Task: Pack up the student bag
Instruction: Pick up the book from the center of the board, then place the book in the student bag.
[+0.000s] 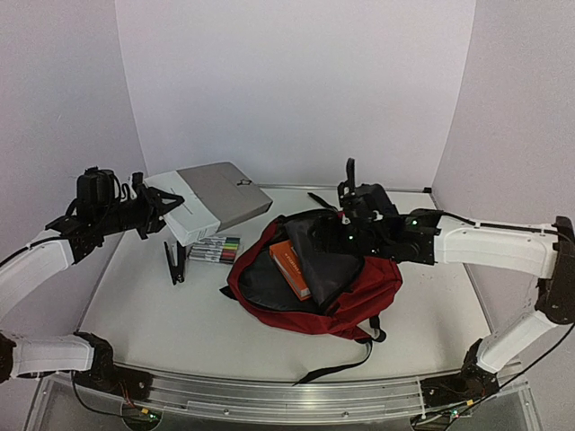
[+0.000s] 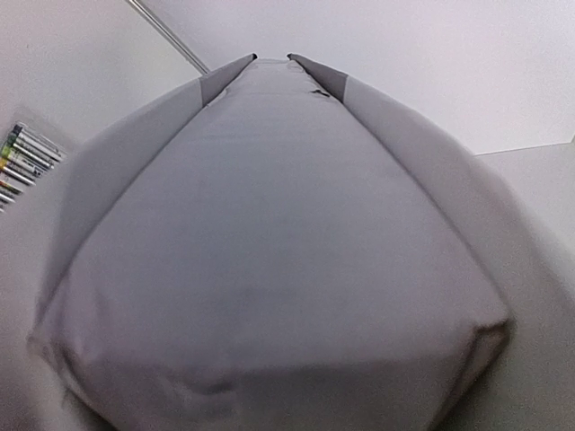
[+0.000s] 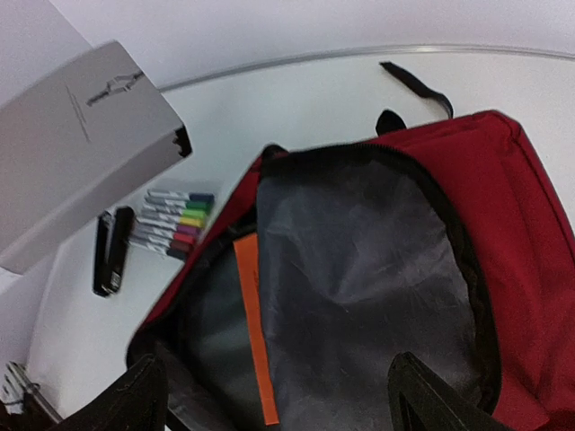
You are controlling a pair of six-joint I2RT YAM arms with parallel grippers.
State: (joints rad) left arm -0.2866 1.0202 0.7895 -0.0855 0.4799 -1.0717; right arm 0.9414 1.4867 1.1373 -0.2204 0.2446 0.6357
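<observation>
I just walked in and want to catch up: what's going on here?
Two robot arms are packing a red bag. It lies open on the table, with an orange book inside. The left tool grips a grey book and holds it up beside the bag, near the markers. The right tool hangs open over the bag's mouth, holding nothing.
</observation>
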